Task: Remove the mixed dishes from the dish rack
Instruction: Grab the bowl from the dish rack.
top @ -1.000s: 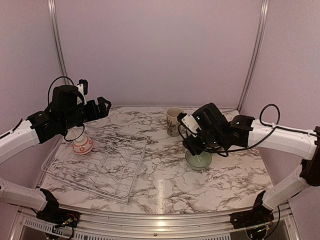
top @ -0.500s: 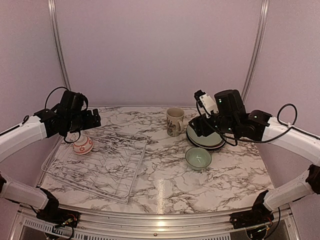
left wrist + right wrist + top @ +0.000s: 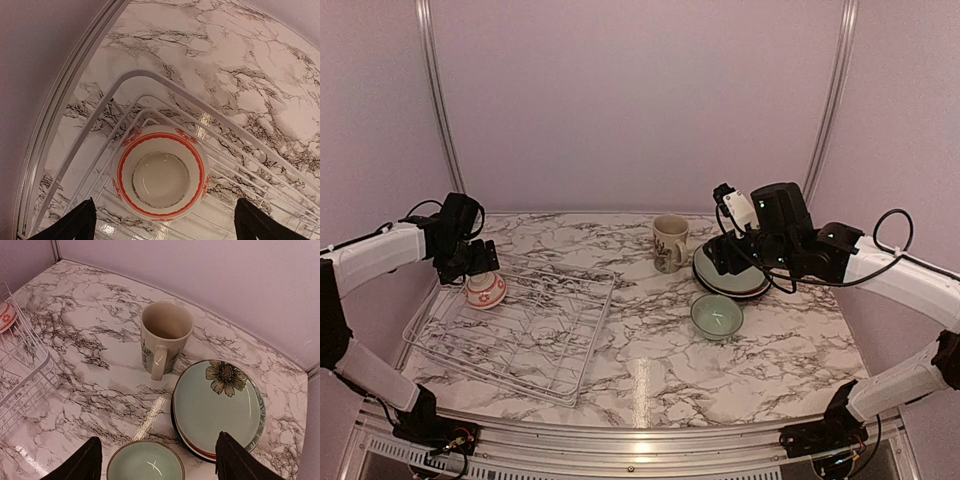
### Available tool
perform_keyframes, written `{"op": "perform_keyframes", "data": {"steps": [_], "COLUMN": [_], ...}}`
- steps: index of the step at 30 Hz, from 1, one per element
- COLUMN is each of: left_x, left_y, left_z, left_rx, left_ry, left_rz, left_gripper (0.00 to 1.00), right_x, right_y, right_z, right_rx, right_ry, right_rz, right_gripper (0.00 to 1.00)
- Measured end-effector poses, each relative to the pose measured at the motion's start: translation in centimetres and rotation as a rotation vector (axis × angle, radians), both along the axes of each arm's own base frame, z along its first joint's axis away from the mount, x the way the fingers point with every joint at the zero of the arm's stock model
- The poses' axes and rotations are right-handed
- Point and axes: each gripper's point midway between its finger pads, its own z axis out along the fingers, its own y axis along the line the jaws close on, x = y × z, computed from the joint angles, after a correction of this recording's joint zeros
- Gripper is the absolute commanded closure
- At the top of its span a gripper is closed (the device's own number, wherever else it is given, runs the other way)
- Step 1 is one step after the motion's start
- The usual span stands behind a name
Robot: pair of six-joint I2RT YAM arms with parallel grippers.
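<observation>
Left gripper [image 3: 475, 268] [image 3: 165, 227]: fingers spread wide, pinching nothing; it hangs over the far left corner of the dish rack [image 3: 520, 340] [image 3: 125, 80]. Directly beneath it, between the two fingertips as the wrist view shows them, sits the small red-and-white bowl [image 3: 485, 290] [image 3: 161, 179]; the bowl rests on the rack's wires and appears to be mouth down with its foot ring up; no contact between fingers and bowl is seen. The bowl is the only dish seen in the rack.

Right gripper [image 3: 712, 258] [image 3: 160, 462]: fingers parted, nothing between them; it is held above the marble table [image 3: 650, 370], well apart from the rack, whose wire corner [image 3: 25, 380] lies off to its left. Below and just ahead of its fingertips stands the pale green bowl [image 3: 717, 317] [image 3: 145, 462], upright on the table, not touched. Ahead and to the right of the gripper lies the pale green plate [image 3: 730, 272] [image 3: 215, 405], flower mark facing up near its far edge; it tops a short stack, and the dark rim of the large black plate [image 3: 174, 424] shows at the stack's left edge. How many plates lie between the two cannot be told. Ahead and slightly left of the gripper stands the cream mug [image 3: 669, 243] [image 3: 165, 337], upright, mouth up, handle turned toward the gripper, just beside the plate stack; whether it touches the stack cannot be told.
</observation>
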Motion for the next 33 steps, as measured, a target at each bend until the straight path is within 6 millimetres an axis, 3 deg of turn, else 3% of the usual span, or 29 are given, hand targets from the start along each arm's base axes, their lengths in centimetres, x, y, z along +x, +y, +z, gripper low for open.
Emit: {"op": "perform_keyframes", "data": {"steps": [6, 11, 16, 21, 33], "left_x": [0.3, 0.5, 1.1, 1.9, 2.3], "left_y": [0.0, 0.0, 0.1, 0.2, 0.5], "left_z": [-3.2, -4.4, -4.8, -4.7, -4.6], "left_rx": [-0.001, 0.01, 0.024, 0.045, 0.055], "left_ry": [0.095, 0.129, 0.131, 0.123, 0.115], "left_rz": [-0.011, -0.018, -0.017, -0.015, -0.008], "left_gripper": [0.1, 0.15, 0.19, 0.37, 0.58], "right_x": [0.0, 0.1, 0.1, 0.1, 0.1], "right_y": [-0.1, -0.3, -0.3, -0.3, -0.2], "right_z": [-0.1, -0.1, -0.1, -0.1, -0.2], "right_rx": [-0.007, -0.014, -0.02, -0.022, -0.023], "right_ry": [-0.001, -0.006, -0.009, -0.011, -0.009], "right_rz": [-0.003, -0.011, -0.009, -0.007, -0.004], "right_gripper": [0.25, 0.24, 0.24, 0.24, 0.24]}}
